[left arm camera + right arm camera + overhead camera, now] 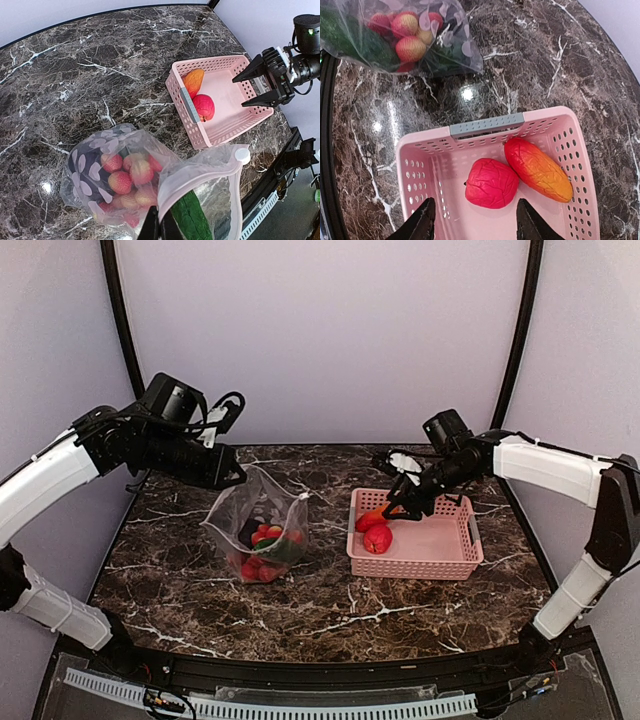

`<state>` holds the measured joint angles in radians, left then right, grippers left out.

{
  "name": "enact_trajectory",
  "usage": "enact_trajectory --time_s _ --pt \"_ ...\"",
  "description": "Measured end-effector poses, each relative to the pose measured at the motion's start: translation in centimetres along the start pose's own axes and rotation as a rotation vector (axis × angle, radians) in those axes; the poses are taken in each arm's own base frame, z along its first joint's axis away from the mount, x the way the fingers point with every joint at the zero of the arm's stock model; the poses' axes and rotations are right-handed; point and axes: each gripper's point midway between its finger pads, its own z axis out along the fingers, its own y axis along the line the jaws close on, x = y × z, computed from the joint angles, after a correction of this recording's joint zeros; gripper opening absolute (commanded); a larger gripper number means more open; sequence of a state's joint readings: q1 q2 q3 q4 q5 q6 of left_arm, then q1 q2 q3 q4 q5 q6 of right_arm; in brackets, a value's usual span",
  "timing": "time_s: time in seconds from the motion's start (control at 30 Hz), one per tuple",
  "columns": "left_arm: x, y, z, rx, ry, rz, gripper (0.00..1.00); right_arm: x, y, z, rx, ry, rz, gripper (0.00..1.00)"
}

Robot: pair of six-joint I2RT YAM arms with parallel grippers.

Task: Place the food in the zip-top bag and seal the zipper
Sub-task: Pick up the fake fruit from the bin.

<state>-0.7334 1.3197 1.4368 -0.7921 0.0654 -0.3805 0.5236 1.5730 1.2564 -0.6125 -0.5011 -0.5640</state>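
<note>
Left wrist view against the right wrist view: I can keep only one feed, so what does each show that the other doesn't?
Only the left wrist view: the whitish zipper gaping open, and the left gripper pinching the bag's rim.
Only the right wrist view: no extra object, just the basket floor from straight above, where the red round piece touches the orange-red long piece.
Both: the zip-top bag holding berries and the cucumber, the pink basket, and the open right gripper.
</note>
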Motion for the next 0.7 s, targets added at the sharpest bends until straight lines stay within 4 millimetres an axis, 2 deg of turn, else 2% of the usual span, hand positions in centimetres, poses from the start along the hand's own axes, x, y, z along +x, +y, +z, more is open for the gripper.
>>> enact_trajectory --time_s 0.17,0.7 --pt "0.2 0.1 -0.2 0.006 -0.014 0.001 0.01 2.4 -0.4 1.8 -0.011 0.083 0.025 0.65" --pt "-0.5 -0.2 0.0 0.02 -0.057 0.002 0.01 6.9 -0.8 5.9 -0.026 0.23 0.092 0.72"
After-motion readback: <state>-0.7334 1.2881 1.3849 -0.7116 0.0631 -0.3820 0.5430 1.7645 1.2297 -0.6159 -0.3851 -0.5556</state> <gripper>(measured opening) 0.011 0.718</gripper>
